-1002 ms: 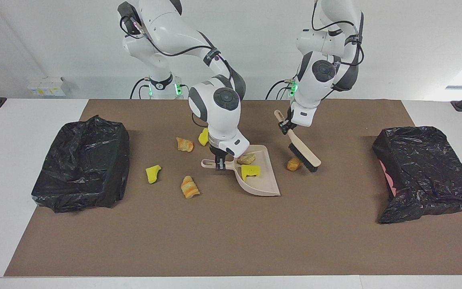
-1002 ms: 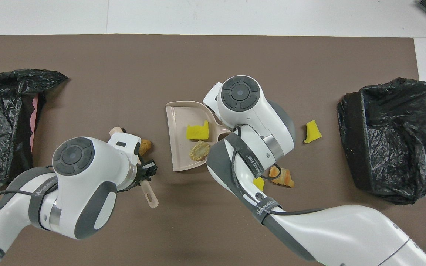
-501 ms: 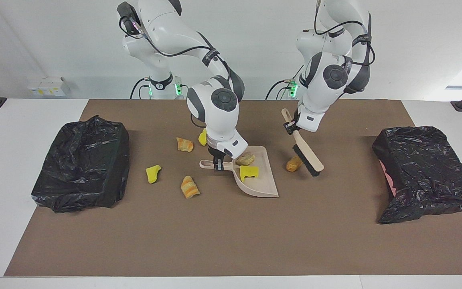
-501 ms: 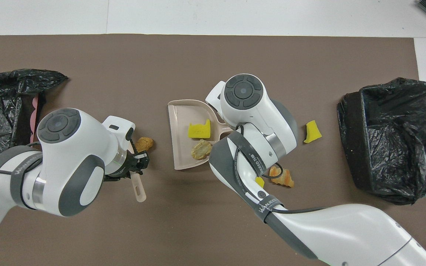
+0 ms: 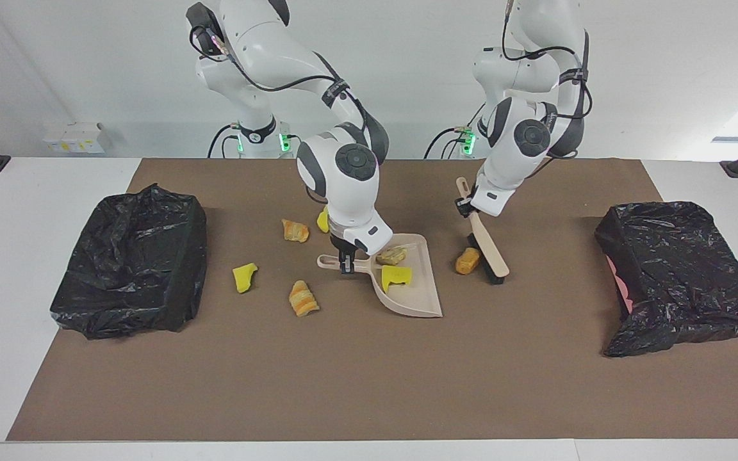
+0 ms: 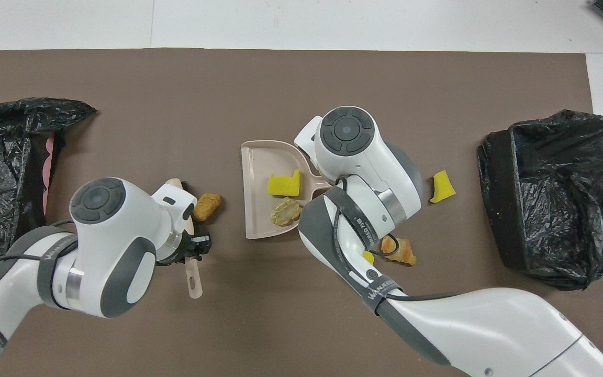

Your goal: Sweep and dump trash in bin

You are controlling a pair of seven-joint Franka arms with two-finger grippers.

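since a second ago my left gripper point(image 5: 463, 206) has swung the brush point(image 5: 485, 242) more upright, and its bristles have pushed the orange-tan lump point(image 5: 468, 260) a little closer to the dustpan point(image 5: 415, 296); the lump now lies just beside the bristles, apart from the pan's open edge. my right gripper point(image 5: 345, 261) has held the pan nearly still.

both my pincers are clamped tight: the left on the brush handle near its upper end, the right on the dustpan handle point(image 5: 330, 261). the pan's mouth faces the left arm's end of the table.

the trash is spread out. a yellow chunk point(image 5: 396, 276) and a tan lump point(image 5: 393, 255) are in the pan. four more scraps lie on the mat point(image 5: 369, 384) toward the right arm's end: a yellow scrap point(image 5: 245, 276), a striped lump point(image 5: 303, 298), another orange lump point(image 5: 295, 230) and a yellow bit point(image 5: 323, 221) half hidden by my right arm. black-lined bins point(image 5: 129, 262) point(image 5: 683, 275) stand at both ends.

i judge these scraps light and soft, spongy or bread-like, so they should roll or tumble rather than slide, and a fast stroke could flick one past the pan. i would not pinch them; gentle, low bristle pushes suit them, with the pan lip flat on the mat. when carrying, i'd keep the pan level, since nothing holds the pieces in.
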